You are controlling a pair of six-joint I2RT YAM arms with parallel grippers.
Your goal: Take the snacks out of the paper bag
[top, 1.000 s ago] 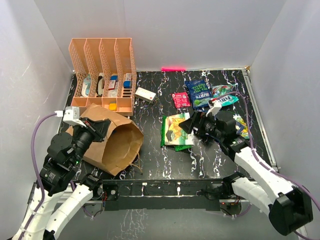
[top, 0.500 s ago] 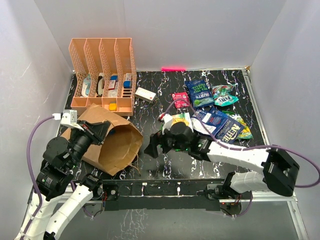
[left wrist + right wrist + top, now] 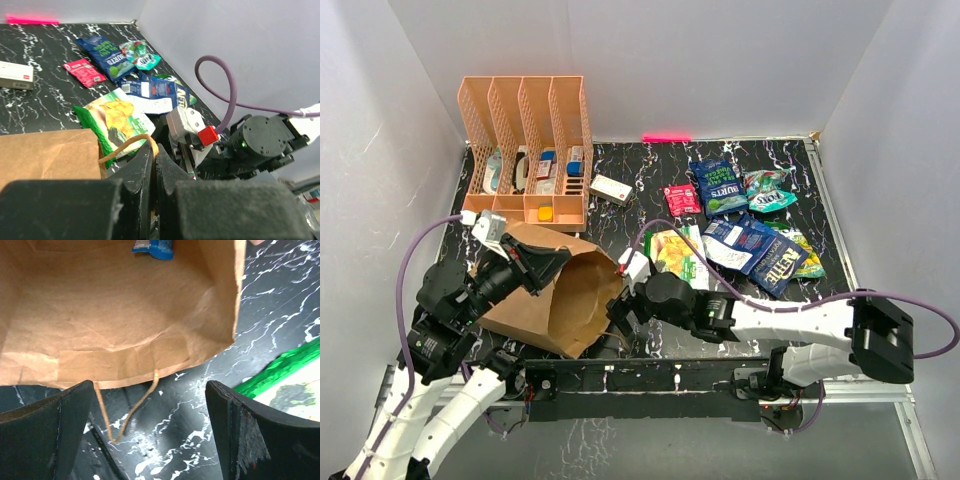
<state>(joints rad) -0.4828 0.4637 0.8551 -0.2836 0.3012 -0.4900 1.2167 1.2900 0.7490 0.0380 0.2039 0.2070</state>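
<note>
**Reaching for the packet deep in the open bag**

Your tall brown kraft paper bag (image 3: 560, 300) lies on its side at the near left of the surface. Its long axis runs left to right, with the closed end to the left and the mouth facing right. The right hand (image 3: 620, 312) sits just outside that mouth and points left, straight down the axis. In its wrist view the two fingers stand wide apart and empty on either side of the opening, touching nothing. One twisted paper handle (image 3: 127, 410) trails on the surface between them.

Straight ahead of that hand, well inside and toward the closed end, a small glossy blue packet (image 3: 154, 247) rests on the bag's lower wall. Only its edge shows, so you cannot tell which way it lies. The right arm is plainly the nearer one, and the move looks like a straight push leftward along the bag.

The left hand (image 3: 555, 262) has its fingers together, pinched on the other handle of the bag, and this holds the mouth up and open.

The other snacks are already out and lie to the right:
- a green-yellow bag (image 3: 675, 255) just beside the right arm
- dark blue chip bags (image 3: 760, 252) farther right
- a pink-red packet (image 3: 681, 199) toward the far edge
- a teal bag (image 3: 768, 190) also toward the far edge

Watch the lip: if it sags, the way in narrows.
</note>
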